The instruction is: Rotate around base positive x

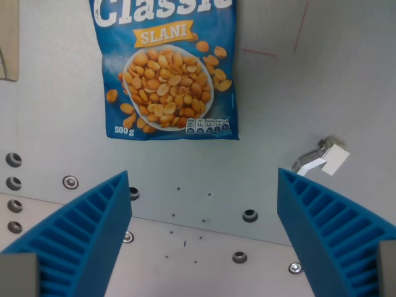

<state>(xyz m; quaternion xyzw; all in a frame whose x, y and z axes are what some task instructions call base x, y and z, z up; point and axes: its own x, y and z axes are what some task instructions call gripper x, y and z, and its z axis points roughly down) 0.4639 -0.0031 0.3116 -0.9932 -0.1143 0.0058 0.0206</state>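
Hovering with its blue fingers spread wide and empty, the gripper (204, 238) looks down on the desk (55, 111). A blue peanut bag (166, 71) lies flat at the far side, left of centre. Rotating about x could, I judge, swing a fingertip into the desk or towards the small white-tipped clip (322, 159) at right.
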